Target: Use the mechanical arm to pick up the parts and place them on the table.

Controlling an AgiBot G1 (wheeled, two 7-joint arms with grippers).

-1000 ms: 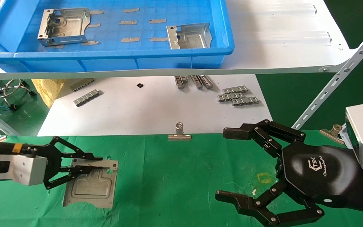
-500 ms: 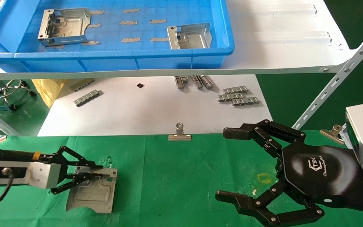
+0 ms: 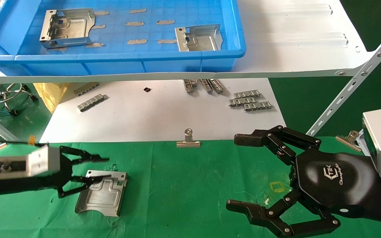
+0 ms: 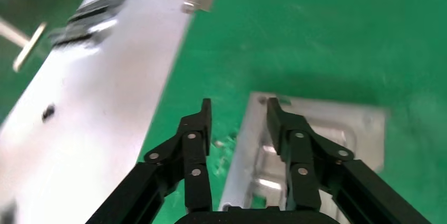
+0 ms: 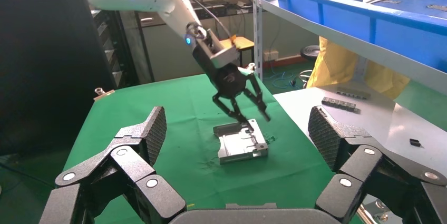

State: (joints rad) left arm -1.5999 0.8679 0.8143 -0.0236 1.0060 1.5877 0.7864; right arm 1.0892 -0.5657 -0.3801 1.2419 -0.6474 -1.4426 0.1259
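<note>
One silver-grey part [image 3: 102,193] lies flat on the green table [image 3: 184,185] at the front left. My left gripper [image 3: 106,168] is open just over its far edge, one finger above the flange and the other above the cloth. In the left wrist view the gripper [image 4: 239,105] straddles the part's edge [image 4: 316,129]. The right wrist view shows this part [image 5: 242,144] under the left gripper [image 5: 253,118]. Two more parts [image 3: 67,28] [image 3: 198,38] lie in the blue tray [image 3: 111,59]. My right gripper [image 3: 235,172], the black two-fingered hand, is open and empty at the front right.
The blue tray sits on a white shelf above a white board [image 3: 160,112] with grey ridged strips [image 3: 250,100]. A silver binder clip [image 3: 188,140] holds the cloth's far edge. A slanted shelf brace [image 3: 352,89] stands at the right.
The left gripper set the part down on the cloth and opened its jaws. Its wrist turned. The right hand has not moved.
</note>
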